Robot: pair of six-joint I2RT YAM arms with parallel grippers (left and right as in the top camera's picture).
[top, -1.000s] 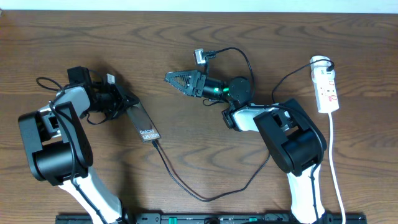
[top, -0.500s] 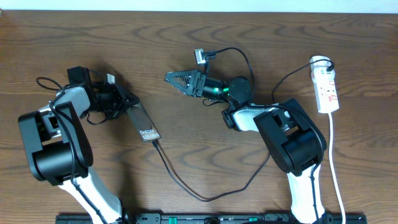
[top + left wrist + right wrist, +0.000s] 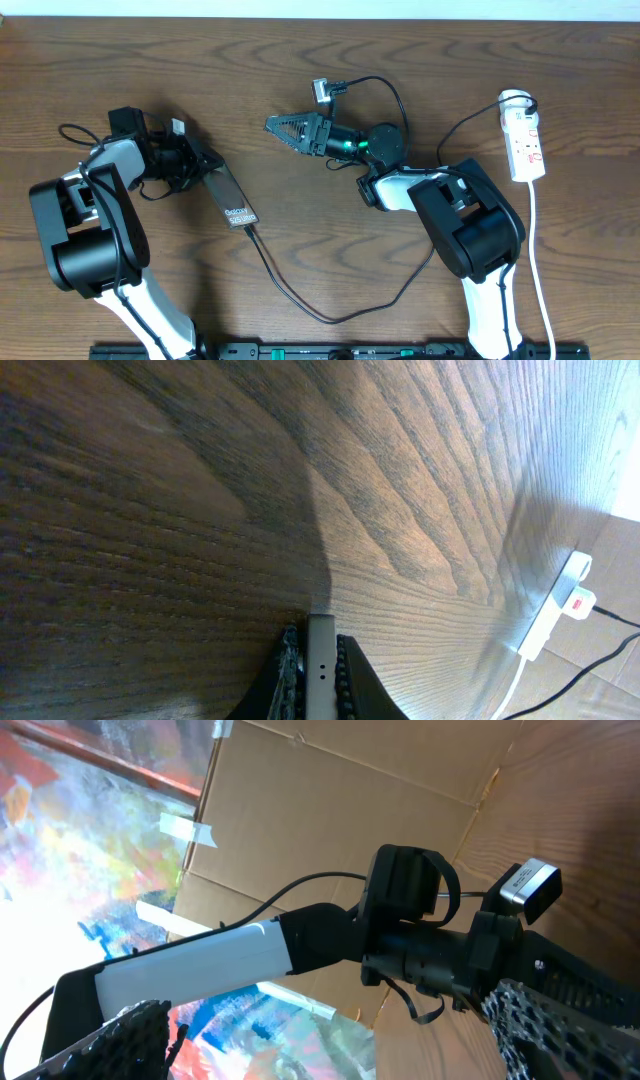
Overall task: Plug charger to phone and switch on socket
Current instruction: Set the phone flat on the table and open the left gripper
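- One charger (image 3: 322, 319) cable loops nearest the front of the table (image 3: 300, 60). Its plug tip meets the lower end of the phone (image 3: 233, 200) (how deep it sits is unreadable).
- The phone sits slanted, left of centre, screen lettering facing up.
- The left tool (image 3: 203, 162) is clamped on the phone's upper end.
- The right tool (image 3: 280, 134) hangs mid-table, jaws spread wide and empty.
- The socket (image 3: 527, 142) lies at the far right, well apart from both tools.

Dark wood-grain table (image 3: 320, 215), brown cardboard box (image 3: 330, 810), pale wall strip (image 3: 400, 6)
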